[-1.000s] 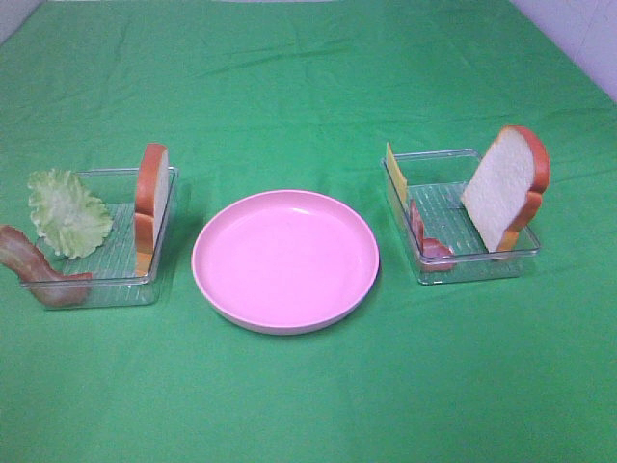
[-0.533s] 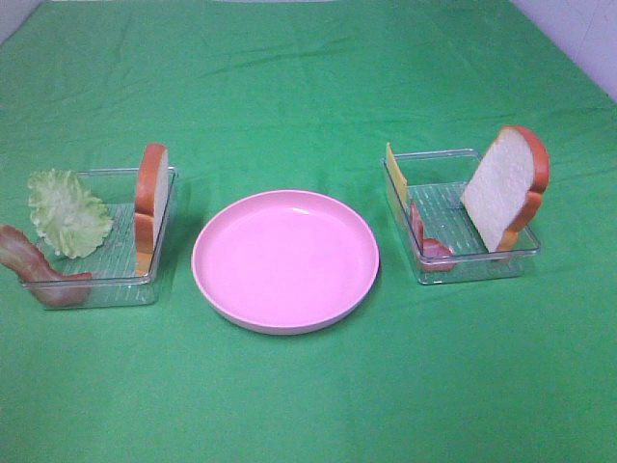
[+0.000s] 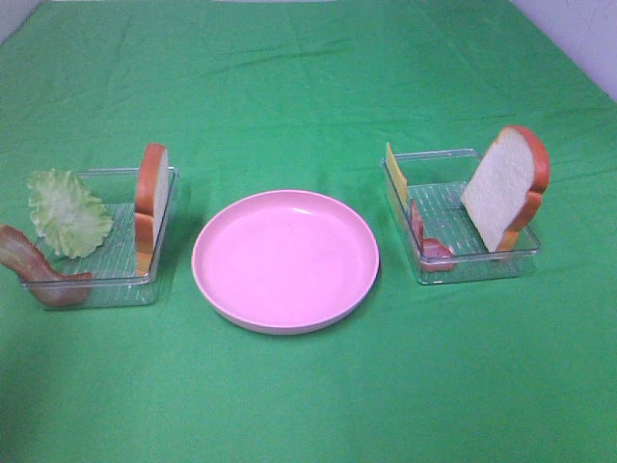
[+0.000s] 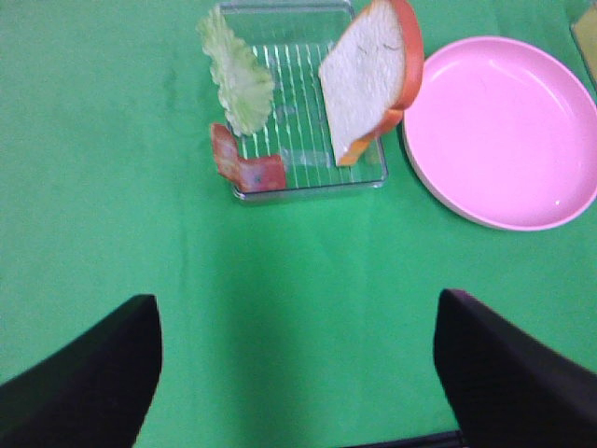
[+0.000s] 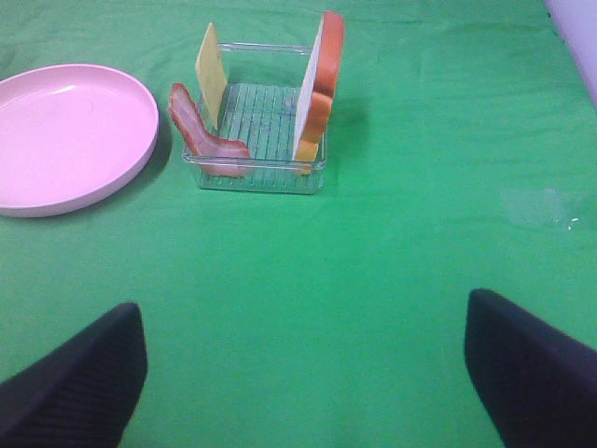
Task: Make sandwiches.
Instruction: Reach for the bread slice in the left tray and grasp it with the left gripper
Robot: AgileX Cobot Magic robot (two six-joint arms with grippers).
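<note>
A pink plate (image 3: 285, 260) lies on green cloth (image 3: 289, 77) between the left tray (image 3: 120, 289) and right tray (image 3: 482, 269).

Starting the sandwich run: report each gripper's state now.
Left gripper: open, holding nothing.
Right gripper: open, holding nothing.

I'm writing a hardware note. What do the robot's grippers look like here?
Only finger ends show, in the wrist views. The left gripper has two black fingers with rounded edges and a finely ribbed surface; the right gripper looks the same. No cables, markings or arm links are visible.
</note>
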